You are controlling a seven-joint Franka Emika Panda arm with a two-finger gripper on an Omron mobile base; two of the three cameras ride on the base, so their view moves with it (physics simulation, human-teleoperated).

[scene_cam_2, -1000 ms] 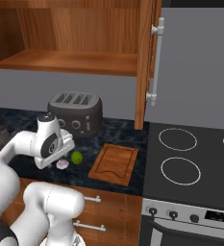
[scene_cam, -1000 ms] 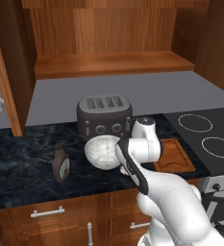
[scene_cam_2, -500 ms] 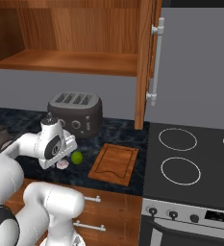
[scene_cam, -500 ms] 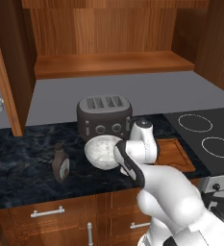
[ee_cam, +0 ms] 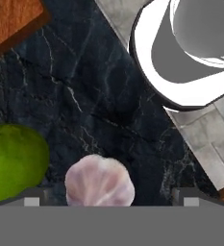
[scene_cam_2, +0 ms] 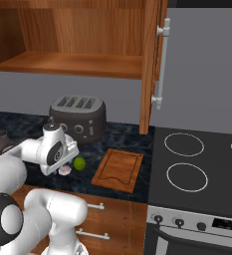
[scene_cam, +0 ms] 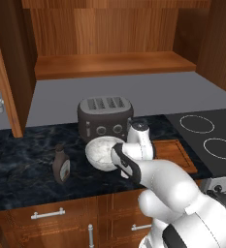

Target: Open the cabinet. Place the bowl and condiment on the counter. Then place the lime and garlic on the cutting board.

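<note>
The two-finger gripper (ee_cam: 108,201) stands spread wide and empty, low over the dark blue-black, pale-veined stone counter (ee_cam: 99,101), with the small ribbed white-pink garlic bulb (ee_cam: 100,184) between its tips. The smooth bright green round lime (ee_cam: 13,161) lies just beside the garlic. The deep whitish-grey marbled bowl (scene_cam: 102,152) and bulbous dark brown condiment bottle (scene_cam: 61,164) stand on the counter before the open reddish-brown wooden cabinet (scene_cam_2: 150,60), the grooved wooden cutting board (scene_cam_2: 118,169) near the lime.

Glossy white rounded arm (scene_cam: 170,191) of bulbous shell segments, dark grey-black joint rings between links. Black band with white stripe behind the gripper. Round grey cap on wrist side, small white cylinder on top.
</note>
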